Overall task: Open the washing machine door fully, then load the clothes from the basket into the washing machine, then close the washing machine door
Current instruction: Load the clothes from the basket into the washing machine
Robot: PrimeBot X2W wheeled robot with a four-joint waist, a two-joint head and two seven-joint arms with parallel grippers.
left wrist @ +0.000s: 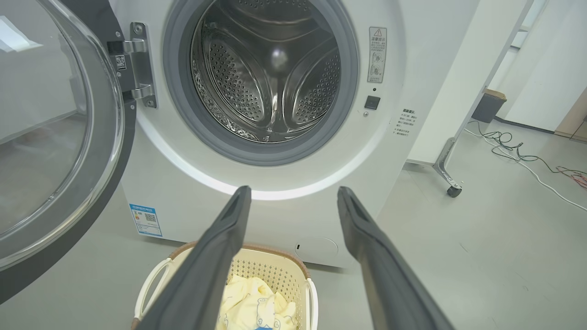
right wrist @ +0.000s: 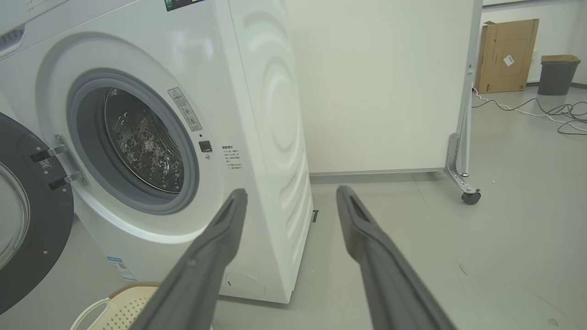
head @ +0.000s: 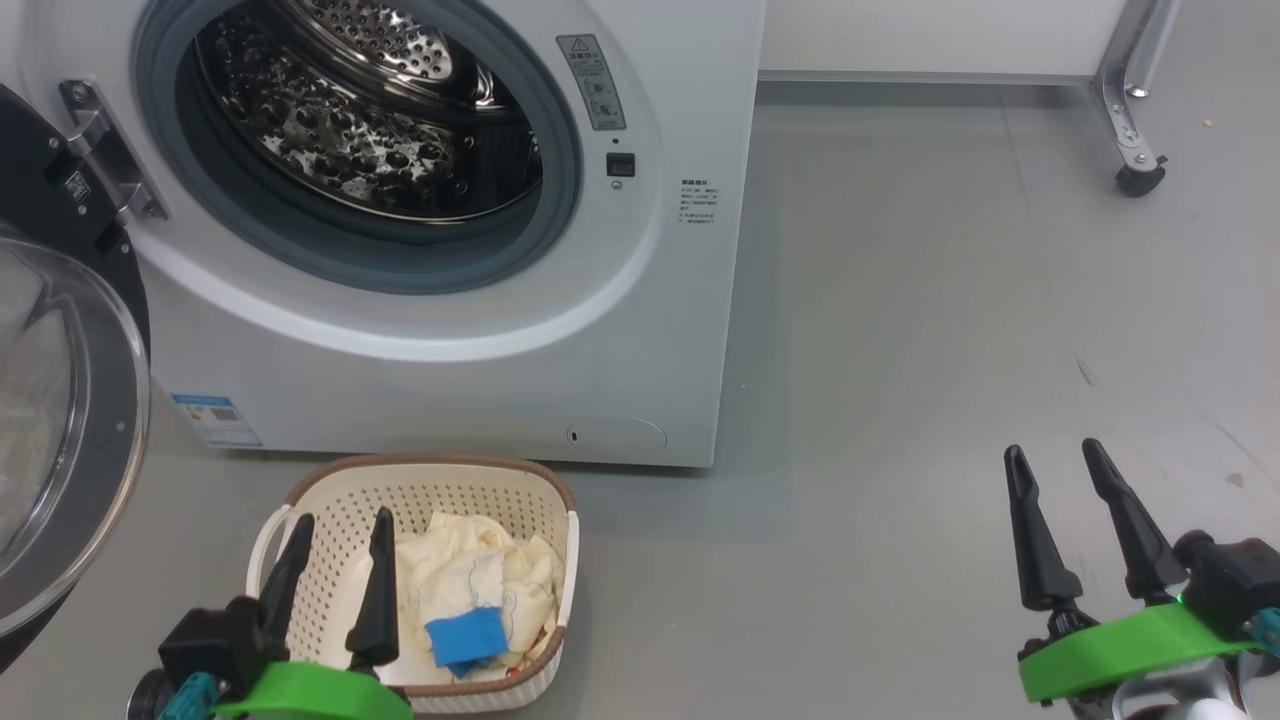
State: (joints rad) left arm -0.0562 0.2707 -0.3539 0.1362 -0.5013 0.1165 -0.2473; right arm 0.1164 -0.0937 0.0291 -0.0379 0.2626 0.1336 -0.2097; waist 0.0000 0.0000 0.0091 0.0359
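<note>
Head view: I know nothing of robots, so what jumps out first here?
The big white washing machine at upper left, its door swung open to the left, baring a shiny steel drum. Below it on the grey floor sits a basket of cream clothes with a bright blue patch.

The left gripper [head: 343,518], 2 long dark tapering fingers on a bright green plastic wrist collar [head: 310,692], sits at the lower left of the head view, jaws spread wide and empty, tips pointing up. The right gripper [head: 1054,450] matches it at the lower right, fingers parted, holding nothing.
</note>
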